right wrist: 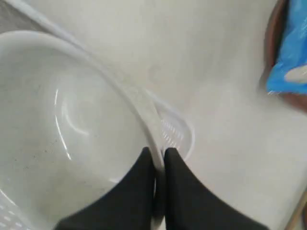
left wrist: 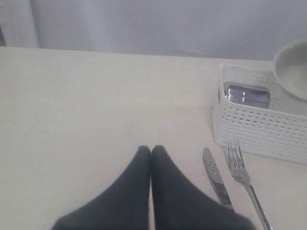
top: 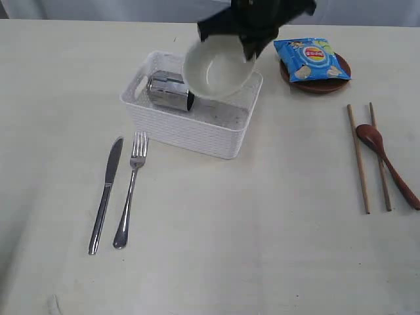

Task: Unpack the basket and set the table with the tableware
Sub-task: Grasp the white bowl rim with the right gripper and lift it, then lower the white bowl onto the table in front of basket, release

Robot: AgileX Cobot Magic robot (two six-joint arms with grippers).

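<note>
My right gripper [right wrist: 157, 154] is shut on the rim of the pale round bowl [top: 216, 71], holding it tilted above the white basket [top: 177, 128]. The bowl [right wrist: 67, 124] fills much of the right wrist view. A steel cup [top: 168, 90] lies on its side inside the basket. The steel knife [top: 106, 193] and fork [top: 130, 190] lie side by side on the table [top: 249, 236] in front of the basket. Wooden chopsticks [top: 358, 161] and the dark red-brown spoon [top: 387, 164] lie at the right. My left gripper [left wrist: 151, 149] is shut and empty, held well above the table.
A blue chip bag [top: 308, 58] rests on the small brown plate [top: 318, 84] behind and to the right of the basket. The basket [left wrist: 259, 127], cup [left wrist: 247, 95] and fork [left wrist: 242, 175] also show in the left wrist view.
</note>
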